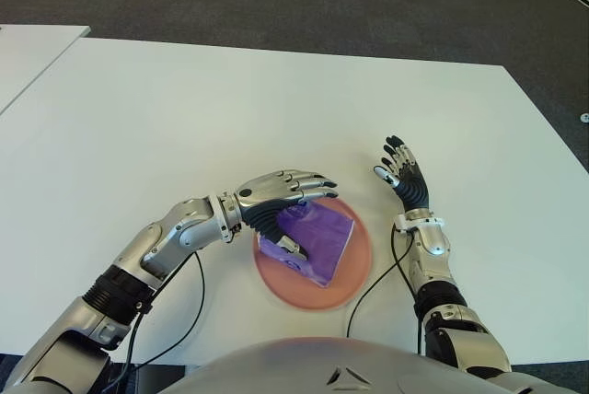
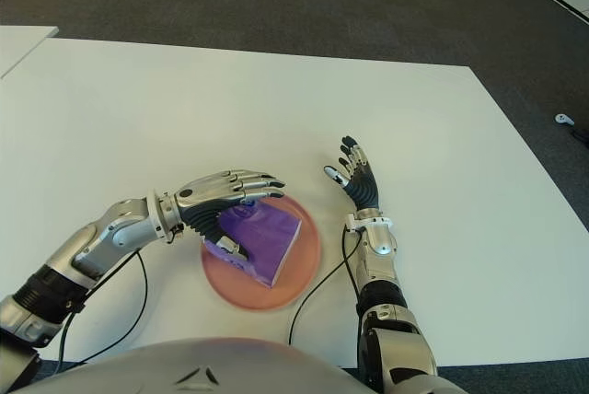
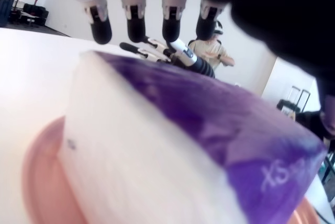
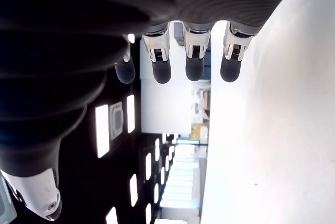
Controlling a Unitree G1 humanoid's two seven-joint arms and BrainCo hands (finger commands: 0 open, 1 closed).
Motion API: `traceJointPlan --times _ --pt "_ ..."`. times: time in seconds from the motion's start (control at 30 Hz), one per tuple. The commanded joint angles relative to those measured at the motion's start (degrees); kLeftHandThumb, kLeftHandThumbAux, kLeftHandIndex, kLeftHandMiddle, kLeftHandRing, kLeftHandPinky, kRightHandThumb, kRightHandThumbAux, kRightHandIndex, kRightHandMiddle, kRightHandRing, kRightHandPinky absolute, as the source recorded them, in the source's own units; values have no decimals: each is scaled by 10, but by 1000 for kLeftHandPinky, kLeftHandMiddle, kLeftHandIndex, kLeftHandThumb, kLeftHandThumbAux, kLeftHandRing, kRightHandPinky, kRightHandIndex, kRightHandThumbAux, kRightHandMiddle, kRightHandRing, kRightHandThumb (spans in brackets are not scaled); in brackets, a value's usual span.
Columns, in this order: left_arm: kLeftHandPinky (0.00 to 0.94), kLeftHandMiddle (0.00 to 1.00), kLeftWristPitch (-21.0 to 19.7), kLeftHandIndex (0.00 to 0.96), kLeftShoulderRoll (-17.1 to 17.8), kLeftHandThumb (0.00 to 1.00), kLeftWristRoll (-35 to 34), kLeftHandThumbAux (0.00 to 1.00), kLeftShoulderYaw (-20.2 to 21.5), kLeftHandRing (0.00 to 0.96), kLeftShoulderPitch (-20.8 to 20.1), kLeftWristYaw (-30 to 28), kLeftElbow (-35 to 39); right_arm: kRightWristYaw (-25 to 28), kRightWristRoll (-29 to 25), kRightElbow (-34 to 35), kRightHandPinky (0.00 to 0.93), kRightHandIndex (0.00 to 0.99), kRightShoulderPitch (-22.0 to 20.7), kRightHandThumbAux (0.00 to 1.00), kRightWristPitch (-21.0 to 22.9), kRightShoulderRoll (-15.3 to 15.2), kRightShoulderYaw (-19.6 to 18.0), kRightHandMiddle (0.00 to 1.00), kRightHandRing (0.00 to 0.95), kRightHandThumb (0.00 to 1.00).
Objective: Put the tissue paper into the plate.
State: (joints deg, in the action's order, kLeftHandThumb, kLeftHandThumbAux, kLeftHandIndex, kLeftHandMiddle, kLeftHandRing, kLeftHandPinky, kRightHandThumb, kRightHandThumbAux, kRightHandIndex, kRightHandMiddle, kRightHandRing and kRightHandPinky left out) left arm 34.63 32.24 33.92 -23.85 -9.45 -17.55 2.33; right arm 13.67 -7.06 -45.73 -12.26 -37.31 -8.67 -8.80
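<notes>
A purple and white tissue pack (image 1: 317, 242) lies in the pink plate (image 1: 357, 270) near the table's front edge, with one side raised a little. My left hand (image 1: 308, 217) hovers over it. Its four fingers (image 3: 133, 22) stretch straight above the pack without touching it, and the thumb sits at the pack's near left edge. The left wrist view shows the pack (image 3: 172, 145) close up, resting on the plate (image 3: 42, 182). My right hand (image 1: 403, 173) shows just right of the plate, fingers (image 4: 159, 67) spread and holding nothing.
The white table (image 1: 184, 118) stretches wide beyond and to the left of the plate. Black cables (image 1: 198, 302) trail from both wrists at the front edge. A second white table (image 1: 28, 53) shows at far left. A person (image 3: 209, 46) stands in the background.
</notes>
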Motion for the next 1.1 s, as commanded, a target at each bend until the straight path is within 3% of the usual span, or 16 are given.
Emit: traceJointPlan --times 0.03,0.33,0.47,0.73,0.9,1.0,1.1 --pt "0 0 0 0 11 0 18 374 -10 0 -14 -31 1 -7 11 -86 18 0 101 644 41 22 6 8 0 151" --pt "0 0 -27 0 21 0 -16 395 13 0 -26 -69 33 -9 12 -86 18 0 101 644 40 24 7 8 0 151" --pt "0 0 -72 0 24 0 -100 410 69 0 -75 -97 35 -10 13 -86 18 0 101 644 40 25 8 8 0 151" --pt "0 0 -159 0 -19 0 -200 504 153 0 -56 -65 16 -13 14 -87 18 0 101 644 40 27 10 8 0 151" --pt "0 0 -166 0 -38 0 -267 596 197 0 -54 -53 -44 -15 14 -87 18 0 101 644 39 28 12 8 0 151" --pt "0 0 -135 0 -64 0 -289 640 220 0 -73 -26 -149 -15 14 -87 18 0 102 644 39 28 12 8 0 151" --pt "0 0 -147 0 -90 0 -302 630 235 0 -72 2 -156 -15 14 -86 18 0 103 644 38 28 12 8 0 151"
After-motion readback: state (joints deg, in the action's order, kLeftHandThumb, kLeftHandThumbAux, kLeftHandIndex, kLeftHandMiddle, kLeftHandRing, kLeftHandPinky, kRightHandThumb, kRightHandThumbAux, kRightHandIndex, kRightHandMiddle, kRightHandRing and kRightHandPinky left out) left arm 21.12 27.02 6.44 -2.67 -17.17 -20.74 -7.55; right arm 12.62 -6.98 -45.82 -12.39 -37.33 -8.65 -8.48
